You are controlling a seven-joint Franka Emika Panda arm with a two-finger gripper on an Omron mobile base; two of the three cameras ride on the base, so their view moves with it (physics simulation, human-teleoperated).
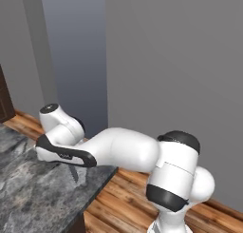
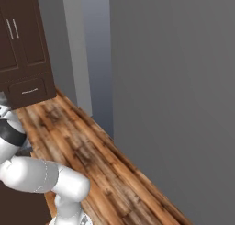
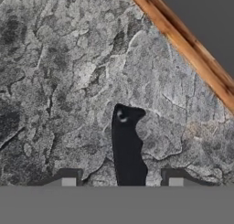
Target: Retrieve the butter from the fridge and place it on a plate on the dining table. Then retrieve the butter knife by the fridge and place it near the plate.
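The butter knife (image 3: 127, 150) lies on a dark grey marbled stone counter top (image 3: 59, 81). Its black handle points up the hand view, and its lower part runs out of sight between the fingertips. My gripper (image 3: 122, 179) hangs straight over it, one fingertip on each side of the handle. A strip of stone shows between each fingertip and the handle, so the jaws stand open around it without touching. In the left base view the arm reaches left and low over the counter (image 1: 38, 194), with the gripper (image 1: 73, 172) pointing down just above the stone.
The counter's corner edge (image 1: 107, 177) drops to a wooden floor (image 1: 128, 199) on the right. A plain grey wall (image 1: 180, 61) stands behind. Dark-brown tall cabinets (image 2: 23, 45) with a drawer stand at the far left of the right base view.
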